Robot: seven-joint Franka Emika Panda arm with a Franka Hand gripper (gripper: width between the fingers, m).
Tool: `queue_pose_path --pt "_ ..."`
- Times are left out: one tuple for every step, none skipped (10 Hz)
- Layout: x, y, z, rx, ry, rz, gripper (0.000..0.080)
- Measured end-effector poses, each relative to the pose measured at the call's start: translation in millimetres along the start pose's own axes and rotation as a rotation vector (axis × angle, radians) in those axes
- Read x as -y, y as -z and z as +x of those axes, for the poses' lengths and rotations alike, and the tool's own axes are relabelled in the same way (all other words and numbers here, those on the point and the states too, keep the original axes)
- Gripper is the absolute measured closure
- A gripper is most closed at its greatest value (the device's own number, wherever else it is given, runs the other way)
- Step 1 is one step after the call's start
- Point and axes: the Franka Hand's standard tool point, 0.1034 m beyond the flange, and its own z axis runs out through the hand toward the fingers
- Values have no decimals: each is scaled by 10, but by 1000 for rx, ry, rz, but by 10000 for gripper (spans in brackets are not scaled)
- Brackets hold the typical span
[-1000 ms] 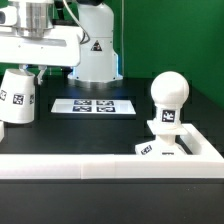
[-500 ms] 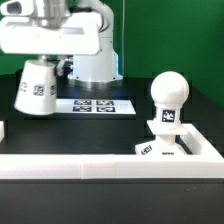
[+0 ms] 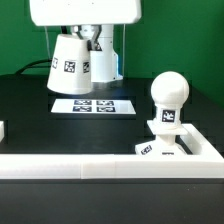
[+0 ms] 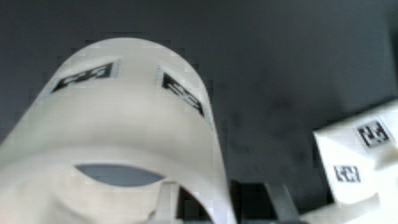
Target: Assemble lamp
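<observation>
Table, black and wide, spreads below the gripper, with a white rail along its near edge. Marker board lies flat farther back than the gripper, slightly toward the exterior view's right. Shade hangs tilted in the air, wide end down, held up at the gripper; the fingers sit nearly shut on its wall. Base sits lower, off toward the exterior view's right, carrying the bulb upright on it.
</observation>
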Motion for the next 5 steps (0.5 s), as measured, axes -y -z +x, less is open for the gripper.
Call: queue_pose_path --pt "-43 -38 -26 2 10 -3 755" --pt "-59 -55 -47 7 6 -4 755" --pt "-57 -60 -49 8 7 -5 755" --pt "-59 -64 -50 8 7 -6 755" --pt "-60 -68 -51 9 7 -6 755"
